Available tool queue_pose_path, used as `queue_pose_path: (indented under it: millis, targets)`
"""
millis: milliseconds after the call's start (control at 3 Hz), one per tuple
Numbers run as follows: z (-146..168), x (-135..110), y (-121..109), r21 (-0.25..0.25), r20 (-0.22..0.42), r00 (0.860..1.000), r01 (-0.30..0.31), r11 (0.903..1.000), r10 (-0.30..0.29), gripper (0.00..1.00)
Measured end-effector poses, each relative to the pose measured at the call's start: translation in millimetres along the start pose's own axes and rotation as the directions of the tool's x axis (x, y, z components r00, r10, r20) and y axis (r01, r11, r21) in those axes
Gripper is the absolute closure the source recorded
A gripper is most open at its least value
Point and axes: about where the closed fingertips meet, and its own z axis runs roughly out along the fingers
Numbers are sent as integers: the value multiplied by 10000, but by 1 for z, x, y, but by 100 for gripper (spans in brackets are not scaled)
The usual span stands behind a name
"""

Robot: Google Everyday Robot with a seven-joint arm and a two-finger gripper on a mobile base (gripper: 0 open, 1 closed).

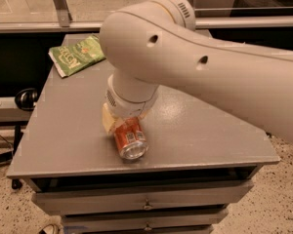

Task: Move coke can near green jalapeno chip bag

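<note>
coke can [130, 139] on its side | gripper [127, 125] above | fingers [107, 122] closing on it

Probably a lab (grey drawer cabinet [151, 199], speckled floor [281, 204], glass partition [24, 4]), gripper [126, 125] at the coke can [132, 143].

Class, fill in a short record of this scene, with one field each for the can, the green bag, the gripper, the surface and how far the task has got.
coke can: lying on its side near the table's front edge, silver top toward the camera
green jalapeno chip bag: flat at the table's far left corner, well apart from the can
gripper: down at the can, mostly hidden under the arm's wrist
table: grey top, drawers below
task status: can not yet near the bag
</note>
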Motion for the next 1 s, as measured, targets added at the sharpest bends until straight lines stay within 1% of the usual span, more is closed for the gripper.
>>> queue_pose_path:
  millis: [333, 667, 1000]
  targets:
    - [-8, -20, -16, 33, 730, 9966, 380, 9993, -381, 89]
    - [-21, -52, -41, 55, 1647, 9780, 1291, 9916, -1282, 100]
    - [-36, -86, -65, 33, 2615, 9420, 2170, 9762, -2103, 100]
